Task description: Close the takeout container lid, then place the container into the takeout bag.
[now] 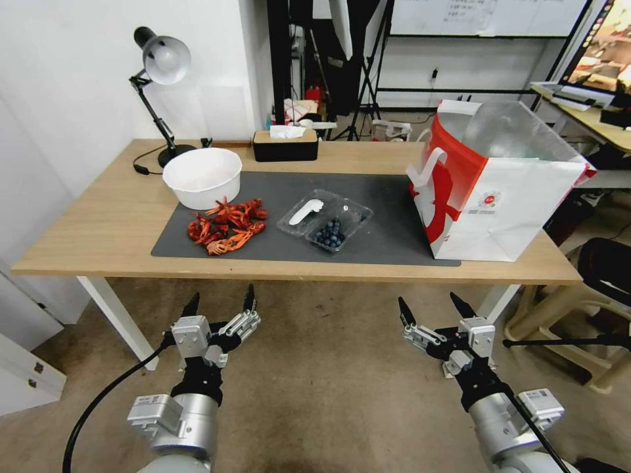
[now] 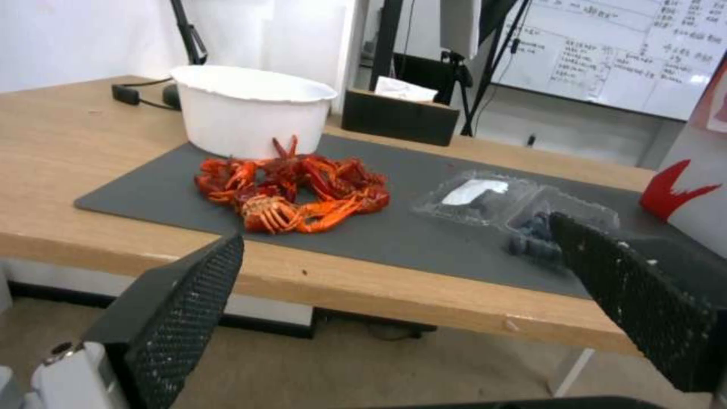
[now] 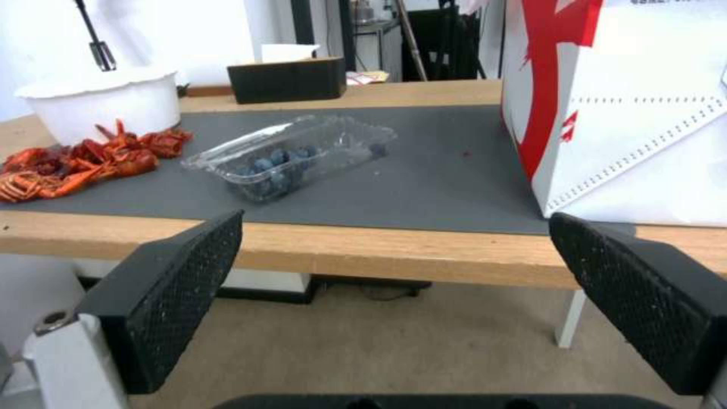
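With both the left pincer and right pincer held apart short of the counter's front edge, the open box mid-mat could be skidded toward the crayfish, blueberries spilled, if the lid is pushed off-hinge.

The takeout container lies open mid-mat, blueberries in its near-right half; the lid, apparently flat, bears a white piece. The takeout bag stands upright, open, far right.
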You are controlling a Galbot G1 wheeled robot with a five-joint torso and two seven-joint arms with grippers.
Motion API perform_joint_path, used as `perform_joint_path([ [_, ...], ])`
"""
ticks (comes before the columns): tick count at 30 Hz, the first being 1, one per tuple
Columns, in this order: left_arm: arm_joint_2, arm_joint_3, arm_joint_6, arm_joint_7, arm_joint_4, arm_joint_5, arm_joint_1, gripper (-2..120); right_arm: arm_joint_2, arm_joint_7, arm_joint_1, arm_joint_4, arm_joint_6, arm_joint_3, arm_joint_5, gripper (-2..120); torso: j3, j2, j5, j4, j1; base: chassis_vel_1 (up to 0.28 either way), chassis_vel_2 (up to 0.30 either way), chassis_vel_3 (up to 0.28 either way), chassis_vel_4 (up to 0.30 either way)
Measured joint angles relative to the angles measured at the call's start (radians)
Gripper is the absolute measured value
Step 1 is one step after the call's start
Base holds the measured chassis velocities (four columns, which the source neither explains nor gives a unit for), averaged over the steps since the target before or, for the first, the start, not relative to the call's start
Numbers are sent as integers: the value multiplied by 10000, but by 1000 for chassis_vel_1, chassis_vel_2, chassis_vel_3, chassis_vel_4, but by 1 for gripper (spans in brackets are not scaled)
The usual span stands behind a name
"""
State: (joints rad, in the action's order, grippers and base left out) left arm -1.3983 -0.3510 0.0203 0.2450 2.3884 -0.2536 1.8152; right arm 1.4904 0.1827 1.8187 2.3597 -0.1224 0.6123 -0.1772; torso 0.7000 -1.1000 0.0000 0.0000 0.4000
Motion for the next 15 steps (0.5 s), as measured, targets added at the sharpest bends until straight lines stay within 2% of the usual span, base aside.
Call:
perform_joint_path([
  [15, 172, -133, 125, -406, -64, -62, -17, 100, -27, 298, -130, -5, -92, 29, 84, 100, 0, 0, 0, 0, 0, 0, 0, 0, 0],
])
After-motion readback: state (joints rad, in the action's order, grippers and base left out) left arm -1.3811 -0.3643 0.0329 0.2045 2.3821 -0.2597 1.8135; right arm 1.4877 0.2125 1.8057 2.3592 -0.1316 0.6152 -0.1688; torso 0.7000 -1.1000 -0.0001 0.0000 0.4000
